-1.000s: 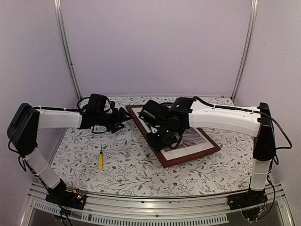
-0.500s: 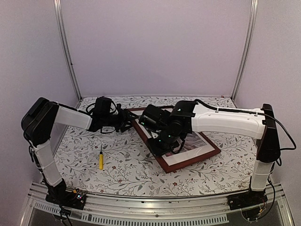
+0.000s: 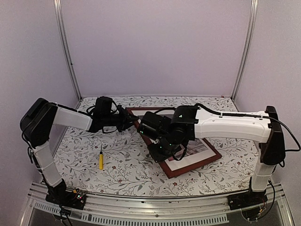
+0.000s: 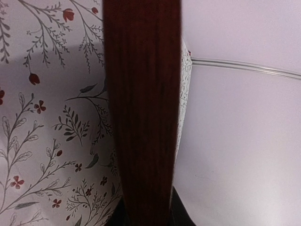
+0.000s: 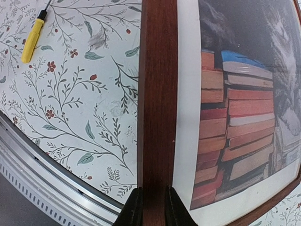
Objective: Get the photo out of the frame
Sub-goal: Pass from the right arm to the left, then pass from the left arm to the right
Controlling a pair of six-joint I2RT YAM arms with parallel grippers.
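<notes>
Nearest you, on the left of the table (image 3: 131, 176), lies a yellow screwdriver (image 3: 100, 160). Right of centre, your right gripper (image 5: 151, 207) is pinching the left rail of the frame (image 5: 157, 94), with a finger tight against each side of the wood. The photo (image 5: 235, 117) sits inside the frame, its white border against that rail. Farther back, your left gripper (image 3: 128, 120) is clamped on the frame's far-left corner.

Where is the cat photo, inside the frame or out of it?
Inside. The right wrist view shows the photo lying within the frame, its white edge right against the wood.
</notes>
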